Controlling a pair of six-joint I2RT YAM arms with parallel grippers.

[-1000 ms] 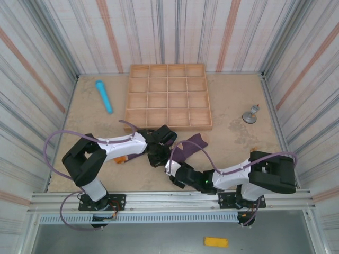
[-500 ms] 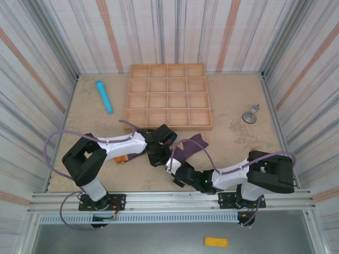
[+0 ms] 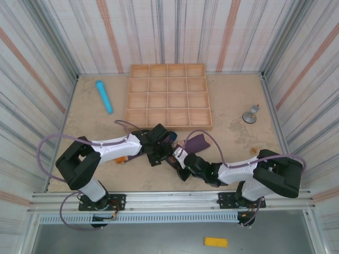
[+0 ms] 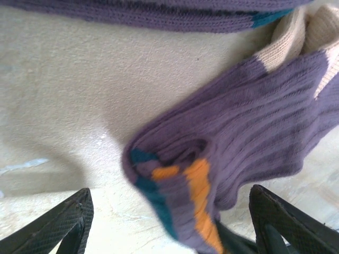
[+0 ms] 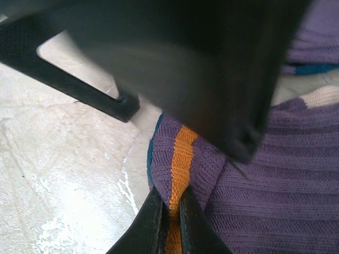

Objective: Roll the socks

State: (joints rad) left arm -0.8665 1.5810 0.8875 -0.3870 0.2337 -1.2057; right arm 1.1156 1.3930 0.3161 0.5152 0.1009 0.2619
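1. The sock (image 3: 196, 142) lay on the table (image 3: 95, 132) just in front of the tray (image 3: 168, 126). Its long axis ran from the cuff (image 4: 180, 174) at the near left, up and right toward the tray's near right corner.
2. The right gripper (image 5: 170, 211) was pinched together on the cuff's orange stripe, with the sock's body stretching away beyond its fingertips.
3. The left gripper (image 4: 168, 211) stood with its jaws wide apart, one on each side of that same cuff, and held nothing. The pictures did not show whether either finger brushed the knit.
4. The other sock (image 4: 159, 13) lay as a purple strip beyond the cuff in the left wrist view, separated from it by bare table.
5. Both grippers met at the cuff end, so neither was clearly nearer, but only the right one had a grip. Judging from this, a roll would have to travel along the long axis from the cuff toward the far right end, and the left arm was free to steady or tuck.
6. A second earlier, the top view showed the right gripper nearer the table's front edge and short of the cuff. Since then its arm had reached forward and closed on the cuff. The left gripper, at the same spot as before, had let go and opened.
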